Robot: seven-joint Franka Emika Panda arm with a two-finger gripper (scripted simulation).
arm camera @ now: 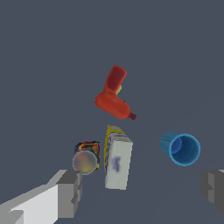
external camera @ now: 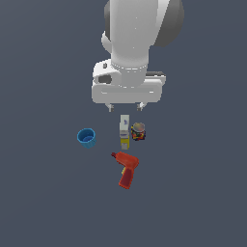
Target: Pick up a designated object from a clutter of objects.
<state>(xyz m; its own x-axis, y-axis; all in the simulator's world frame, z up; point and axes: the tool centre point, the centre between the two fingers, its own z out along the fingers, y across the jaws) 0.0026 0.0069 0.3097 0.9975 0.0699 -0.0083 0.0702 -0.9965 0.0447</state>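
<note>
While its bluish label is unreadable, the carton (arm camera: 117, 162) stands below the wide-open, empty tool (external camera: 125, 105).

- White, glossy arm (external camera: 129, 34), rounded and thick, with a darker grey curved section along its upper side toward the exterior view's right
- Cylindrical white wrist segment, ringed near its base by a faint row of small dots
- Broad, flat, boxy white hand housing (external camera: 126, 91) with rounded corners and a pale grey underside
- Oval recess in the housing toward the exterior view's left, with a small dark hole above it
- Dark grey block protruding from the housing toward the exterior view's right
- Gripper (external camera: 126, 106) tipped by two short grey fingers (external camera: 141, 105) with dark tips
- Seen from the wrist: blocky grey finger pads (arm camera: 69, 193), flat-faced and square-edged, one on a white angular body
</note>
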